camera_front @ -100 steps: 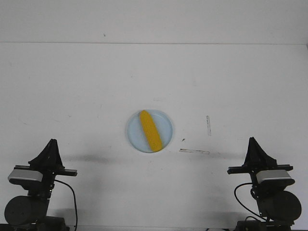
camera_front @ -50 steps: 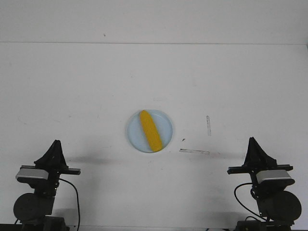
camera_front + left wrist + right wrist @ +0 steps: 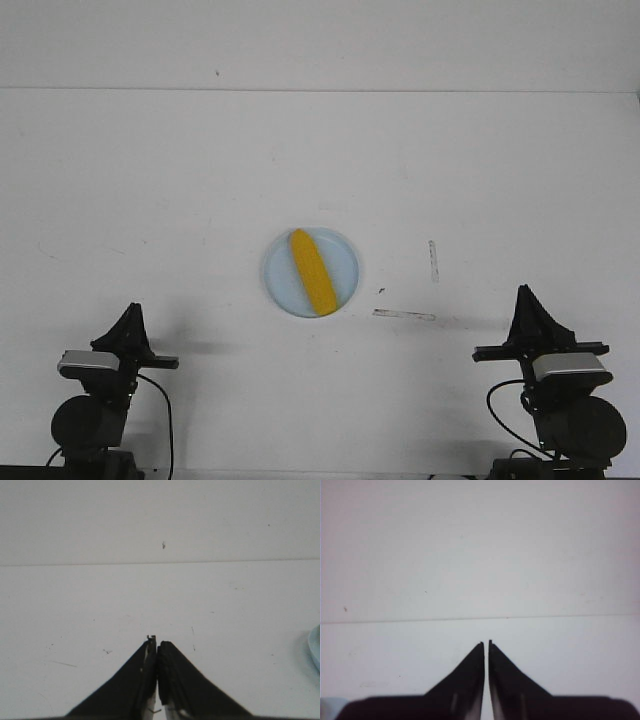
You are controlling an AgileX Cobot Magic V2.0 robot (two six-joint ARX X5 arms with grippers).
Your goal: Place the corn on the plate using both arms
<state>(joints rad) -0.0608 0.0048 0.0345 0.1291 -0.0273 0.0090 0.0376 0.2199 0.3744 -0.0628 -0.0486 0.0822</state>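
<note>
Front view shows the corn point(image 3: 313, 273) lying on the plate point(image 3: 277, 277) at table point(image 3: 320, 170) centre, so I park both empty, closed hands, left hand point(image 3: 131, 318) at seven o'clock, right hand point(image 3: 524, 298) at five, well clear.

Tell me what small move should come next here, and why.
Probably none beyond parking the arms: the corn already lies on the plate, and both the left tool and right tool sit shut, empty, well back from it.

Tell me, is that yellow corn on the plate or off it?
On it. The corn lies flat, slanted across the pale blue plate, within its rim. Both claws sit far back, touching neither.
</note>
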